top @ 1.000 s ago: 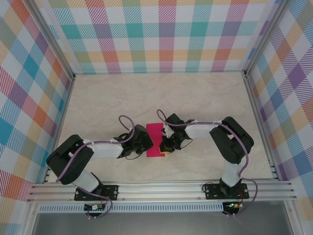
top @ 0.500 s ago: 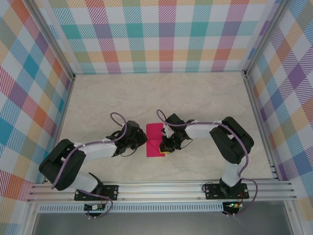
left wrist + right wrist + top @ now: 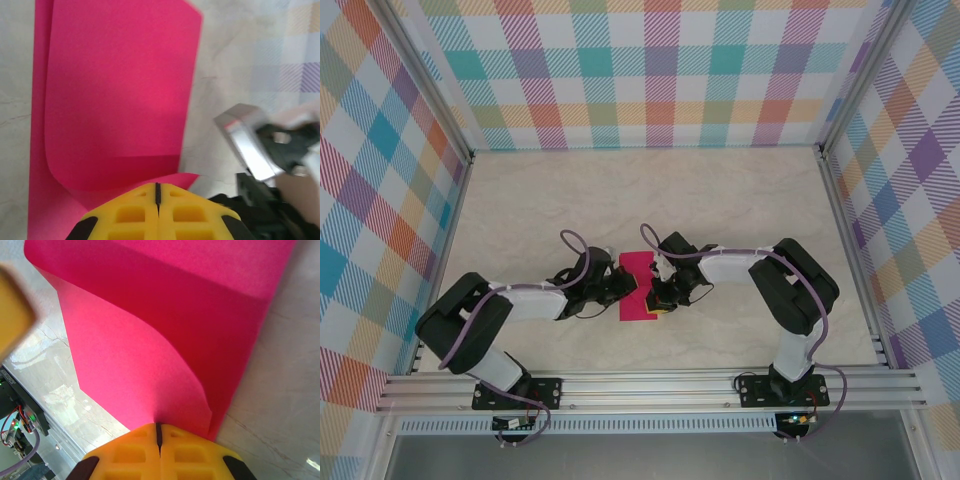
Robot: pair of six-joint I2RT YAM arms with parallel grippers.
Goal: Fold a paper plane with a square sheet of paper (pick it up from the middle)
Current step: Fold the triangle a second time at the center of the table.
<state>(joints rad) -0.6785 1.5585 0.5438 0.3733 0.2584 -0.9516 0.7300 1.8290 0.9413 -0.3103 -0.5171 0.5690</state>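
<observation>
The square sheet of paper [image 3: 638, 268] is bright pink and lies folded into a narrow rectangle on the table between my two arms. In the left wrist view the paper [image 3: 120, 90] has a top flap that curls up near my left gripper [image 3: 157, 186], which is shut with its yellow tips over the paper. My right gripper [image 3: 655, 298] is at the paper's right side. In the right wrist view the raised flap of the paper [image 3: 150, 340] runs into the tips of the right gripper [image 3: 158, 426], which is shut on it.
The pale marble-patterned table [image 3: 740, 200] is walled by checked panels, with a metal rail [image 3: 650, 385] along the near edge. The right arm's grey wrist [image 3: 250, 145] sits close beside the paper in the left wrist view.
My left gripper drew back to the left off the paper, then came back over it. The right gripper and the paper have stayed in place.
</observation>
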